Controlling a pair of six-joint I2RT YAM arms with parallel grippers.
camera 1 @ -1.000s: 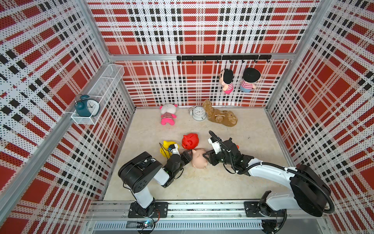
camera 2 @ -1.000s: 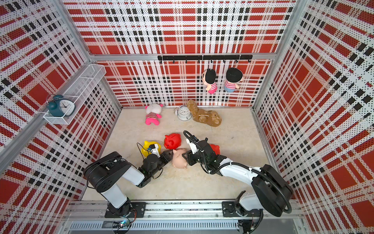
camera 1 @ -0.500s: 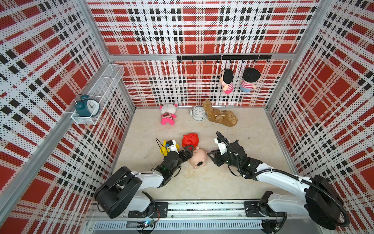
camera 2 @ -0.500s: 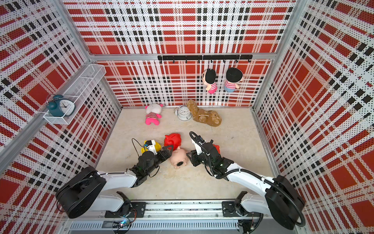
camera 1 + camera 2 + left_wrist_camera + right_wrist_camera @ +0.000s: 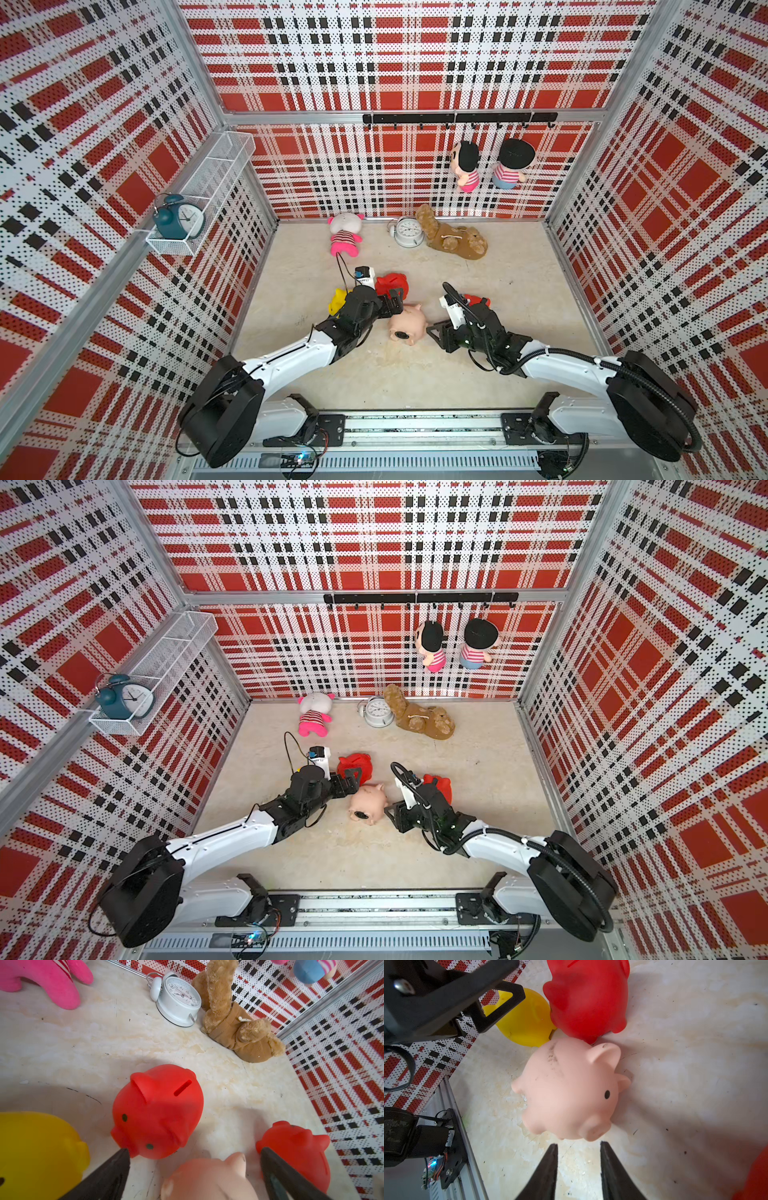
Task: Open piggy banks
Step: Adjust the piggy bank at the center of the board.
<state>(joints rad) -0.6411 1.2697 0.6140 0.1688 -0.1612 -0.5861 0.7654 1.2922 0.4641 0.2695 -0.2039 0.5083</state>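
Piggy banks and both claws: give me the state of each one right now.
pale pink piggy bank: on its side, black belly round showing, plugged or not unclear
red piggy bank: upright, slot up
second red piggy bank: belly hidden
yellow piggy bank: belly hidden
left claw: wide open, empty
right claw: partly open, empty

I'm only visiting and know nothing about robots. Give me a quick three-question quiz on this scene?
1. True or false: the pale pink piggy bank lies tipped on its side.
2. Fill in: the left tool has its jaws ____, holding nothing.
3. Where is the teal alarm clock?
A) in the wire shelf on the side wall
B) on the floor
C) hanging from a hook

Key: 1 true; 2 open; 3 A.
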